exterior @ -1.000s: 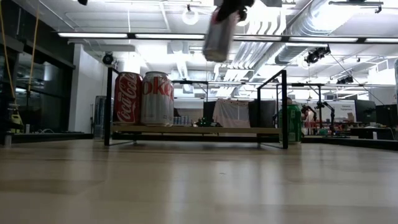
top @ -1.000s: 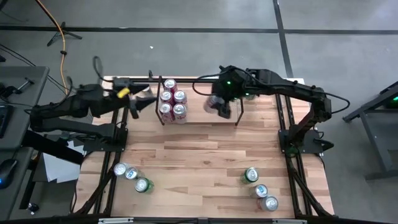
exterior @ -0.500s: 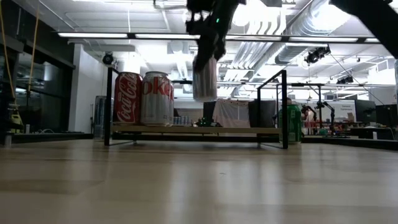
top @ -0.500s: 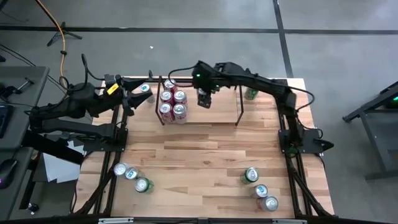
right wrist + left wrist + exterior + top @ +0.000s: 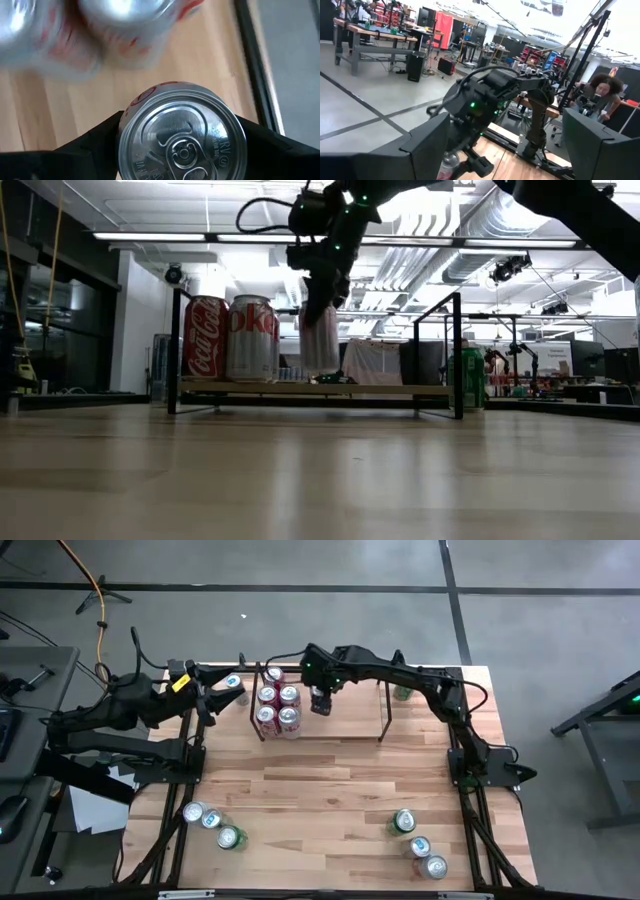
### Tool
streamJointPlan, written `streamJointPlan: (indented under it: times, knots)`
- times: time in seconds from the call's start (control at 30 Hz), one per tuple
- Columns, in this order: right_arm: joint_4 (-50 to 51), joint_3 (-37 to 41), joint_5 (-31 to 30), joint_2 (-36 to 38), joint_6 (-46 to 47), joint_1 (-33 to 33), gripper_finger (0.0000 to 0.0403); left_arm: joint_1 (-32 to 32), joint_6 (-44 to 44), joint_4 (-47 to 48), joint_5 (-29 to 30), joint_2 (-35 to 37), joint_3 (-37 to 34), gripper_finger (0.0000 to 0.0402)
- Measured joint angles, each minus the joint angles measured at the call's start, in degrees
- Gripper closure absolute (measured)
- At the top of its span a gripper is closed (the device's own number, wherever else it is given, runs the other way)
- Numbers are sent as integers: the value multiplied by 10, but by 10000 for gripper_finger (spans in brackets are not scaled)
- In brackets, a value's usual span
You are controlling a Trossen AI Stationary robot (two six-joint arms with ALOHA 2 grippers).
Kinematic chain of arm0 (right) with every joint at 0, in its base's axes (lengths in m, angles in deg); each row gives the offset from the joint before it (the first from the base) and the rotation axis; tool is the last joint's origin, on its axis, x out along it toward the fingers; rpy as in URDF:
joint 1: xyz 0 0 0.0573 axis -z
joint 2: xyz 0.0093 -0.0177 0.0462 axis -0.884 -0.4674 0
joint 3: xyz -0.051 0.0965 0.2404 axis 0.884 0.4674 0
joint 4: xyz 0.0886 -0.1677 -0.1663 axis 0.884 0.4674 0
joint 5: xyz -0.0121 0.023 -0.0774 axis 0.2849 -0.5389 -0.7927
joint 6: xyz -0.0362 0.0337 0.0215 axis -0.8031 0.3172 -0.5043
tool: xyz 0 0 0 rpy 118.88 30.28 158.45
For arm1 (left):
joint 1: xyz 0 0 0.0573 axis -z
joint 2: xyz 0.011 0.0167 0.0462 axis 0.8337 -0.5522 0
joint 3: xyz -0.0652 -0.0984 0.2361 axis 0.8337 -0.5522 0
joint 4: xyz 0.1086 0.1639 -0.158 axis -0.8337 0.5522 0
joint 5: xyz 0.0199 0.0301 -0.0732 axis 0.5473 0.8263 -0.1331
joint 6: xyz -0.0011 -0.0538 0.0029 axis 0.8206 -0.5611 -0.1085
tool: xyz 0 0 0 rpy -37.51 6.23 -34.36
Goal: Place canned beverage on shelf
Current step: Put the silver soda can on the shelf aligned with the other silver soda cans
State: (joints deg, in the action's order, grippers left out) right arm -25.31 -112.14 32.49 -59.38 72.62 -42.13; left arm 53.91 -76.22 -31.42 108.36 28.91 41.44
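A silver can (image 5: 182, 137) is held by the right gripper (image 5: 321, 703). The two dark fingers (image 5: 92, 142) press on the can's sides, one on each side, so the gripper is closed around it. The can's top with its pull tab faces the right wrist camera. In the low view the can (image 5: 320, 340) hangs upright over the shelf (image 5: 300, 389), just above the light wood base. It looks like it is not quite touching the base, but that is hard to tell.

The shelf (image 5: 382, 705) sits at the far side of the table (image 5: 320, 800). Five cans (image 5: 277, 705) already stand together at its left end, red ones and silver ones. The held can is just beside them, to their right. The rest of the shelf's base to the right is bare.

The left gripper (image 5: 203, 700) waits near the far left corner of the table, just left of the shelf. Its fingers (image 5: 427, 147) are spread apart and hold nothing. One silver can (image 5: 232, 683) stands close to it.

A green can (image 5: 465, 380) stands beside the shelf on the right. Three cans (image 5: 210, 822) lie near the front left of the table, and three more (image 5: 418, 840) near the front right.

In the left wrist view a person (image 5: 597, 92) sits in the room beyond the table.
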Motion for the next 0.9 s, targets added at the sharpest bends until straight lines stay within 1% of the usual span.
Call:
streamJointPlan:
  times: [0.13, 0.2, 0.4, 0.53, 0.73, 0.9]
  knots:
    - [13, 5, 35, 0, -107, -2, 116, 0, -3, 0, 0, 0, 0, 106]
    - [37, 6, 51, 0, -147, -2, 114, 0, -4, 0, -1, 0, 0, 106]
    - [52, 6, 51, 0, -237, -1, 103, 0, -16, -1, -3, 0, 0, 106]
    - [44, 6, 64, 0, -269, -1, 102, 0, -19, -1, -14, 0, 0, 106]
    - [41, 7, 67, -5, -275, -3, 100, 0, -21, -3, -16, 0, 0, 106]
    - [29, 26, 69, -7, -292, -5, 99, 0, -31, -3, -16, 0, 0, 106]
